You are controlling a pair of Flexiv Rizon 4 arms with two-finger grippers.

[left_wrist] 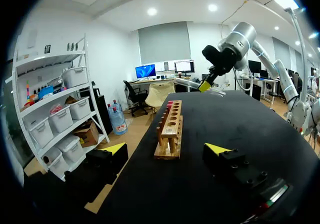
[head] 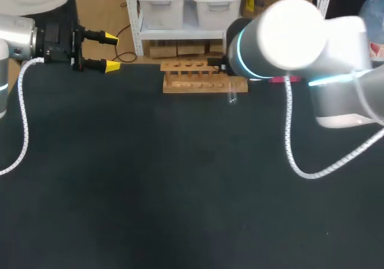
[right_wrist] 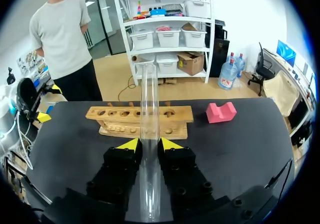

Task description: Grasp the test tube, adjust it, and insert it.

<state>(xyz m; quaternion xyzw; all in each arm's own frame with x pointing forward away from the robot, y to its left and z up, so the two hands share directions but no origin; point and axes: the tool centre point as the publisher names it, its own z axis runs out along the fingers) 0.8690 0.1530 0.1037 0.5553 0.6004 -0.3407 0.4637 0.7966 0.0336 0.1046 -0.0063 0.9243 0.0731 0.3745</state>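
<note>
A clear test tube [right_wrist: 149, 99] stands between the yellow tips of my right gripper [right_wrist: 149, 145], which is shut on it. The tube runs out ahead of the fingers toward the wooden rack [right_wrist: 140, 120]. In the head view the right arm hides its own gripper; only a glint of the tube [head: 231, 95] shows by the right end of the rack [head: 204, 78]. From the left wrist, the right gripper [left_wrist: 205, 86] holds the tube [left_wrist: 187, 83] tilted above the far end of the rack [left_wrist: 170, 129]. My left gripper [head: 111, 53] is open at the table's far left edge, holding nothing.
A pink block [right_wrist: 221, 112] lies on the black table [head: 180, 179] just right of the rack, seen as a sliver of pink block [head: 279, 78] under the right arm. White cables trail from both arms over the table's sides.
</note>
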